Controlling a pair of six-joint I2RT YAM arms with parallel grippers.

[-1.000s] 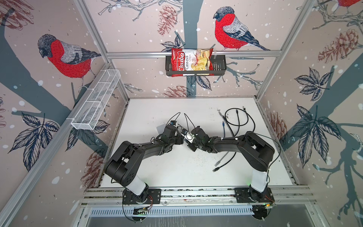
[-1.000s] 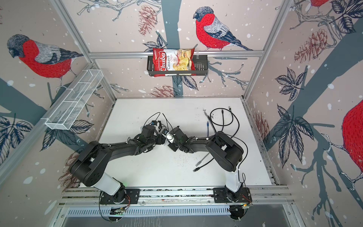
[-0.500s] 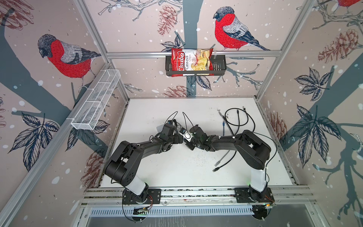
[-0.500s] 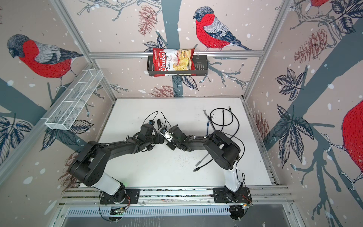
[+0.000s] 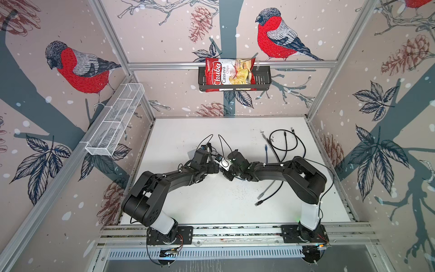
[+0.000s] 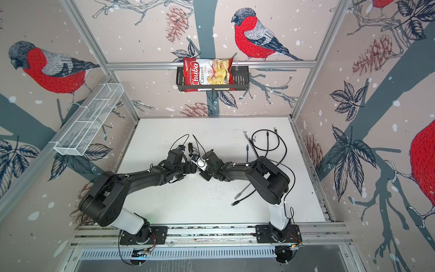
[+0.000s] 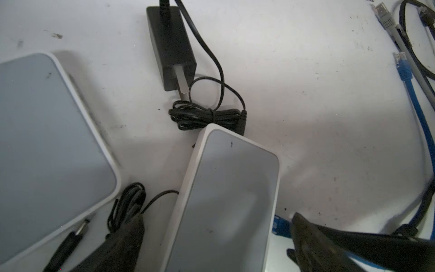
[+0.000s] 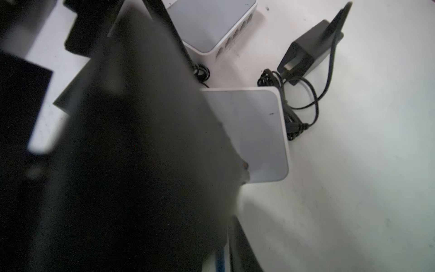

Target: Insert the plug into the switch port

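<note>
Operator: Seating is worrying me. The plug (image 7: 280,223) is lying right against one side of the switch (image 7: 226,200), but I am not seeing whether it is fully in.

Observer: Where is the switch sitting?

Operator: It is lying flat on the table (image 5: 211,205), near the middle, between the two arms. The left gripper (image 7: 217,217) is straddling it with jaws spread wide, gripping nothing.

Observer: And the right gripper (image 5: 227,173)?

Operator: A dark blur is blocking its wrist view, so I am not managing to tell whether its jaws are clenched or released. Part of the switch, a black adapter and a bit of blue cable (image 8: 220,259) are showing there.

Observer: I am thinking the plug is needing a straight push along the port's axis, with the left jaws bracing the switch so it is not sliding.

Operator: Agreed. How is the switch looking?

Observer: It is showing as a small white box with rounded corners and a grey top. The plug is looking blue.
</note>
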